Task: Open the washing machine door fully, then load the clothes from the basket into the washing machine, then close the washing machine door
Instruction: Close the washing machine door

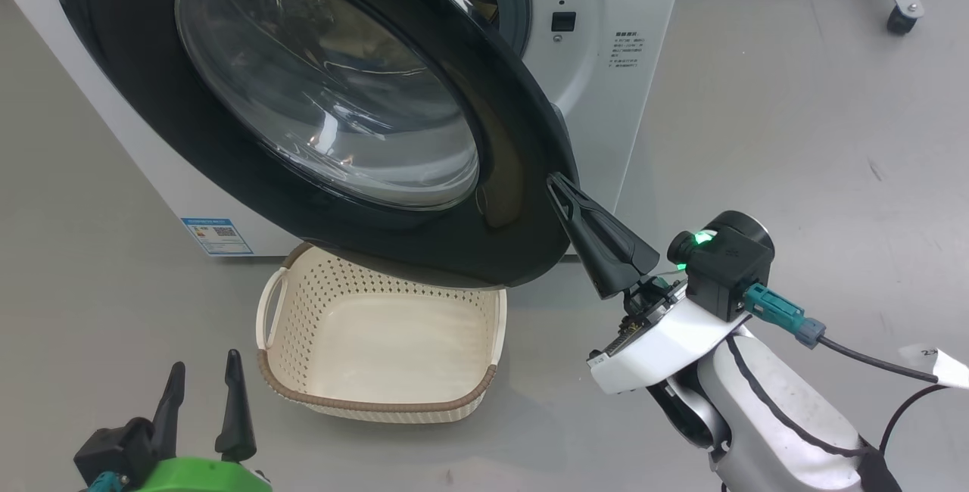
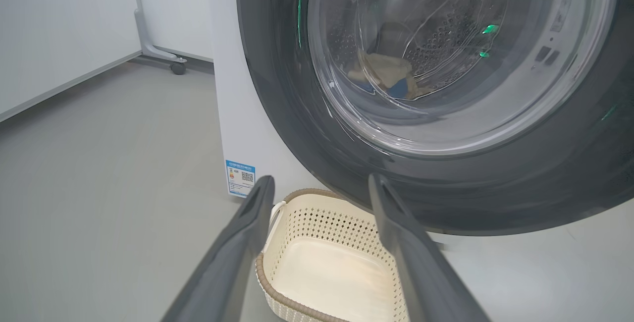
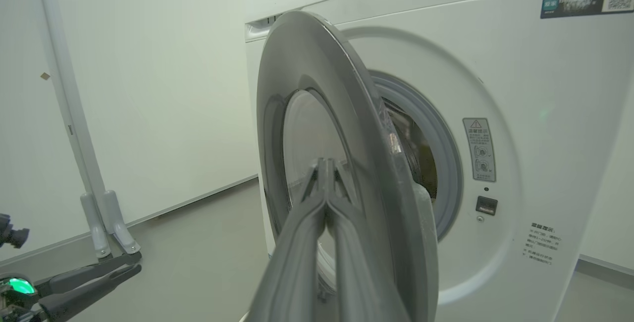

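Washing machine door (image 1: 325,91): one, a glossy black ring around a bulging clear bowl. It stands partly open, swung out from the one white washing machine (image 1: 606,98), with a gap on the robot's right where the grey seal and the drum's mouth show. One basket (image 1: 363,403) sits on the grey floor just in front of the machine, its far end under the door's lower rim in the head view and its bare cream bottom showing. The clothes (image 2: 381,72) lie as one small heap inside the drum, cream with a patch of blue, seen through the glass from the left wrist; how many pieces there are cannot be told. One blue label sticker (image 1: 216,235) is on the machine's lower front, beside the basket.

Two grippers are in view. The right gripper (image 1: 556,183) is clenched, its two dark fingers pressed flat together with nothing between them. Its tip meets the door's black rim at the lower right edge, on the outer face. The left gripper (image 1: 205,362) is spread as wide as it goes and holds nothing; it touches nothing.

The right forearm rises from the lower right of the head view, slanting up and to the left, a green light lit on its wrist, fingers aimed at the door's edge. The left gripper sits low at the lower left, near the basket but apart from it, fingers pointing towards the basket and the door.
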`<state>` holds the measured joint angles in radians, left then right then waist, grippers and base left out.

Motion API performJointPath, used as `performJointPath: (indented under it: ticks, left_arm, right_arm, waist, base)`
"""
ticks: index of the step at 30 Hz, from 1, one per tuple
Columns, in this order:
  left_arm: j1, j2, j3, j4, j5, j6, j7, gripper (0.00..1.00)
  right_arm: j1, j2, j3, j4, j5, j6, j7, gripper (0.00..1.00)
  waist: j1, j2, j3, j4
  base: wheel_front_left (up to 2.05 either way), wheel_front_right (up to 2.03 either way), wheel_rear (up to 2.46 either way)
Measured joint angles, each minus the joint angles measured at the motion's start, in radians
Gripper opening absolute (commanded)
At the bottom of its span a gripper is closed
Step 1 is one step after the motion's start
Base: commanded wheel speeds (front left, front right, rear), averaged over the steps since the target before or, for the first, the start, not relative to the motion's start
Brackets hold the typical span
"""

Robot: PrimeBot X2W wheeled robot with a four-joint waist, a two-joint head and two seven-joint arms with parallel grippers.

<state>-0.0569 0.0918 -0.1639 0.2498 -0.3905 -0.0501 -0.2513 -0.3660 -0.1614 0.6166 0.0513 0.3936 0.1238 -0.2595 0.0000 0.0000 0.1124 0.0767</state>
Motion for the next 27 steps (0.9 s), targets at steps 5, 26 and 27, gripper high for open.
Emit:
performJointPath:
  ticks: [5,26,27]
  left_arm:
    - [-0.001,-0.007,0.000,0.000,0.007,-0.009,0.000,1.00]
    - [-0.042,-0.042,-0.005,-0.013,0.022,-0.026,0.000,1.00]
    - [-0.043,-0.043,-0.005,-0.015,0.022,-0.026,0.000,1.00]
  right_arm:
    - [0.010,0.001,0.011,0.063,0.021,0.000,0.000,0.00]
    - [-0.042,-0.031,0.009,0.143,0.039,0.000,0.000,0.00]
    - [-0.046,-0.034,0.009,0.145,0.039,0.000,0.000,0.00]
  waist:
    - [0.0000,0.0000,0.008,0.006]
    - [0.0000,0.0000,0.065,0.070]
    - [0.0000,0.0000,0.069,0.074]
  base:
    - [0.00,0.00,0.00]
    - [0.00,0.00,0.00]
    - [0.00,0.00,0.00]
